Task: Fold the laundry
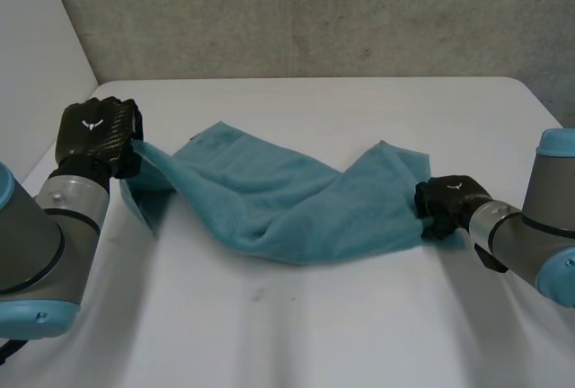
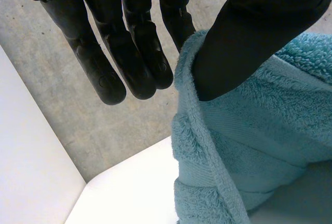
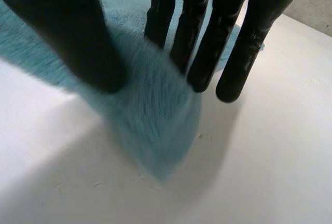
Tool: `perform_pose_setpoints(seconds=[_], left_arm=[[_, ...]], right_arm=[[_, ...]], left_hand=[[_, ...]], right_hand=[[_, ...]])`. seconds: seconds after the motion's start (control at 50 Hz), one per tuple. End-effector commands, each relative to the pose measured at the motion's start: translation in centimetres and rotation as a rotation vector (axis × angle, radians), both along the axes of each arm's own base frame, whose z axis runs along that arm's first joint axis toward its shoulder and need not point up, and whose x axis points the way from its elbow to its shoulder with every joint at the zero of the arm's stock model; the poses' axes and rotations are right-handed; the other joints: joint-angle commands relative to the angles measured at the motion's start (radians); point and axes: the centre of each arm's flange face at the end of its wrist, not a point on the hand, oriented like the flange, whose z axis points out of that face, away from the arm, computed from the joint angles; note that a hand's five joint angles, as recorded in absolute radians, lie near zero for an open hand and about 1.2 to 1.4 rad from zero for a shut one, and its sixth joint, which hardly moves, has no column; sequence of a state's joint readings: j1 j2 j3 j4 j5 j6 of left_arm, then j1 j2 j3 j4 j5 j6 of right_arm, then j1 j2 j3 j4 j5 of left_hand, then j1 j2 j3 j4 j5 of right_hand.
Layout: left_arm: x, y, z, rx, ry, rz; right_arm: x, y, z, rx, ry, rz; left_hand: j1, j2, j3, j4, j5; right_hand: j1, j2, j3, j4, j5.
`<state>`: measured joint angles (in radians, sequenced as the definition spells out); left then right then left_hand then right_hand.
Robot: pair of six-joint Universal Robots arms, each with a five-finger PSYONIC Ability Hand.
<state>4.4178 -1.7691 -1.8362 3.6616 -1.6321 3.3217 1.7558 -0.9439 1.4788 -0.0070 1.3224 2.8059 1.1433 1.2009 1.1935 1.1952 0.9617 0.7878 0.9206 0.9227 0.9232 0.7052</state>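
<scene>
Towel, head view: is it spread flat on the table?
No, the towel is bunched in folds between the left hand and the right hand, each pinching one end of it.

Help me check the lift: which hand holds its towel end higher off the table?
The left hand: it pinches its corner of the teal towel well above the table, while the right hand holds its end low, close to the surface.
</scene>
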Motion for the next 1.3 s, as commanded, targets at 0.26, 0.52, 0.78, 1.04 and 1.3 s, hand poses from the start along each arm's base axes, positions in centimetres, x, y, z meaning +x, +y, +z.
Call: perform_pose_setpoints(seconds=[0.26,0.52,0.78,1.04,1.3], left_arm=[[1.0,2.6,7.3,-0.117,0.018,0.007],[2.1,5.2,10.8,-0.125,-0.175,-0.055],[0.6,-1.2,-1.4,0.207,-0.402,-0.109],[-0.7,-9.7,18.8,-0.589,-0.167,0.128],[-0.2,-7.7,13.6,-0.444,-0.153,0.119]], right_arm=[[-1.9,3.2,17.8,-0.364,-0.045,-0.032],[-4.3,7.4,20.1,-0.278,0.400,0.109],[-1.2,3.4,10.4,0.003,0.459,0.237],[1.6,-5.6,29.6,-0.882,-0.174,-0.243],[1.9,-3.4,22.7,-0.681,-0.023,-0.146]], left_hand=[[0.253,0.195,0.203,0.201,0.260],[0.253,0.195,0.203,0.201,0.260],[0.253,0.195,0.203,0.201,0.260],[0.253,0.195,0.203,0.201,0.260],[0.253,0.195,0.203,0.201,0.260]], right_hand=[[0.608,0.476,0.474,0.473,0.517],[0.608,0.476,0.474,0.473,0.517],[0.608,0.476,0.474,0.473,0.517],[0.608,0.476,0.474,0.473,0.517],[0.608,0.476,0.474,0.473,0.517]])
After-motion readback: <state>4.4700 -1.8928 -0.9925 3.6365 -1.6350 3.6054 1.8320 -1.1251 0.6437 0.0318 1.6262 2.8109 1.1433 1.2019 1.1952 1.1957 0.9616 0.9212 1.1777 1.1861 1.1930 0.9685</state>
